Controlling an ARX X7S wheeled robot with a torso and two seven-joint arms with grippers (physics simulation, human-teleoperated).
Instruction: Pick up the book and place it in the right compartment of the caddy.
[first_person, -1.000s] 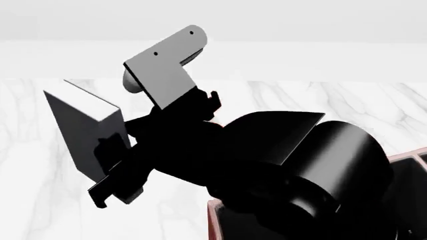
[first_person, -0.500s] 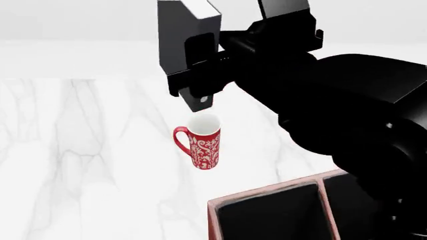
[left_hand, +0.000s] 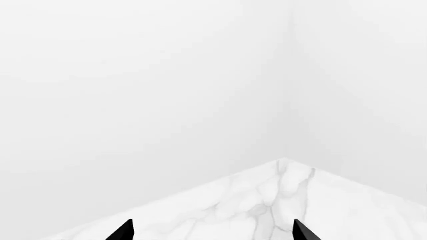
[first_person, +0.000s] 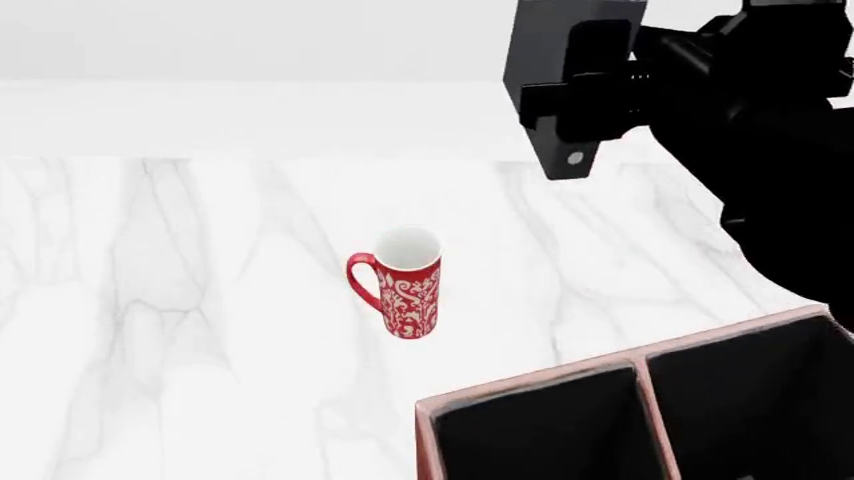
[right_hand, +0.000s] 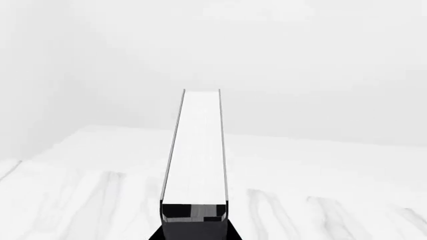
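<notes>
My right gripper (first_person: 587, 105) is shut on the black book (first_person: 547, 40) and holds it high above the marble table at the upper right of the head view. In the right wrist view the book's white page edge (right_hand: 197, 150) runs straight out from the gripper (right_hand: 195, 225). The reddish-brown caddy (first_person: 534, 385) with a pale pink rim sits at the bottom right, below the book; two black compartments show, split by a divider (first_person: 650, 420). My left gripper (left_hand: 212, 232) is open and empty, seen only in the left wrist view, above a table corner.
A red patterned mug (first_person: 404, 283) stands upright on the white marble table (first_person: 174, 300), left of the caddy and below-left of the held book. My right arm (first_person: 774, 150) fills the upper right of the head view. White walls stand behind the table.
My right arm has swung the book to the right, from over the mug toward the caddy. Earlier it blocked the middle of the view; now both caddy compartments show.
</notes>
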